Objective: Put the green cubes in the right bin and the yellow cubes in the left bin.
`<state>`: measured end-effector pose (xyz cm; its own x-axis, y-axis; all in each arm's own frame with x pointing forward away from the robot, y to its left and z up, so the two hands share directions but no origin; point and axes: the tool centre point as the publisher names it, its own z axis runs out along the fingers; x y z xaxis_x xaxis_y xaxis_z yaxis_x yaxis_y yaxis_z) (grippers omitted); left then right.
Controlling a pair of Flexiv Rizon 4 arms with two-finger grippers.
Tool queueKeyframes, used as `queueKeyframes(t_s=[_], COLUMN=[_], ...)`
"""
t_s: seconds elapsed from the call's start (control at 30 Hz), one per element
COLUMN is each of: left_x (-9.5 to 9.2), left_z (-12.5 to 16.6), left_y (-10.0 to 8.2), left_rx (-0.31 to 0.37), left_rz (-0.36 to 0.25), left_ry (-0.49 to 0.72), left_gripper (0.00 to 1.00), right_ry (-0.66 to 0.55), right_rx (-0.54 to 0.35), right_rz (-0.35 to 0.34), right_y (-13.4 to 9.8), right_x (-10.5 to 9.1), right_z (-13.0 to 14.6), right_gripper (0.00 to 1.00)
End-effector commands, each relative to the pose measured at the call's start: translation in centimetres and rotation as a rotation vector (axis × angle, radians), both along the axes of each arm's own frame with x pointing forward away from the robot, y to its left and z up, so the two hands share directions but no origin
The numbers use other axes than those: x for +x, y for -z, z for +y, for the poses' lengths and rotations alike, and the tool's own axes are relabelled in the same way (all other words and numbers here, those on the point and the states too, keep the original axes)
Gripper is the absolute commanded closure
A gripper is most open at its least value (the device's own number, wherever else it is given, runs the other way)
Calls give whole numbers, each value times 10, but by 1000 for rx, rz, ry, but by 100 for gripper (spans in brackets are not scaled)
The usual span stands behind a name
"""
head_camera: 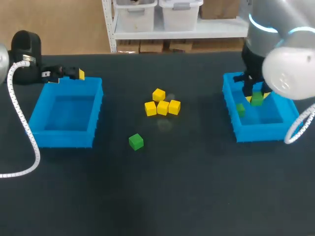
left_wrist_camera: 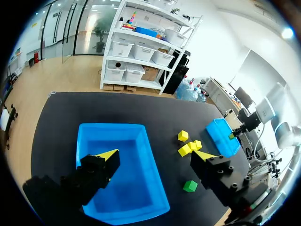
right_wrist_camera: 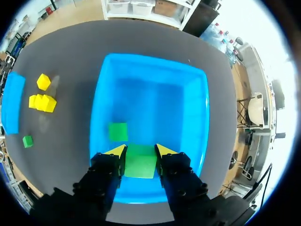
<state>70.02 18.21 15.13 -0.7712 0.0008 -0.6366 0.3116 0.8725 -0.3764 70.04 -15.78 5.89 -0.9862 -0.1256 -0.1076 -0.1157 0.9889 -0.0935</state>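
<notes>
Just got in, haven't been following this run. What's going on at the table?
The right gripper is letting go of a green cube above the right bin, where another green cube already lies. The left gripper hangs open by the left bin, which holds no cubes yet. Four yellow cubes sit clustered in the middle of the table, with one more green cube lying apart from them.

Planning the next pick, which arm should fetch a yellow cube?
Left, probably: the left gripper hangs open and empty at the left bin; the right gripper is letting go of a green cube over the right bin.
</notes>
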Motion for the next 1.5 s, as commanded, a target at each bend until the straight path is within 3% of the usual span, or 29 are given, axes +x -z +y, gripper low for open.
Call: queueKeyframes(t_s=[0.03, 0.2, 0.33, 0.47, 0.67, 1.0, 1.2, 1.5], left_x=[0, 0, 0, 0, 0, 0, 0, 0], left_z=[2, 2, 2, 2, 2, 2, 2, 2], left_y=[1, 1, 1, 1, 1, 1, 1, 1], left_rx=[-8, -8, -8, -8, -8, -8, -8, -8], left_rz=[-6, -6, -6, -6, -6, -6, -6, -6], left_ry=[6, 6, 6, 6, 6, 6, 6, 6], left_gripper=[0, 0, 0, 0, 0, 0, 0, 0], right_ry=[-10, -70, -202, -346, -460, -653, -723, -732], right_rx=[26, 32, 73, 88, 121, 172, 187, 156], right_rz=[-114, -137, -157, -179, -203, -220, -168, -68], right_y=[0, -11, -33, -56, -78, -93, -79, -40], right_x=[2, 8, 12, 11, 12, 14, 3, -21], right_z=[-7, 0, 21, 57, 112, 214, 255, 269], right_gripper=[0, 0, 0, 0, 0, 0, 0, 0])
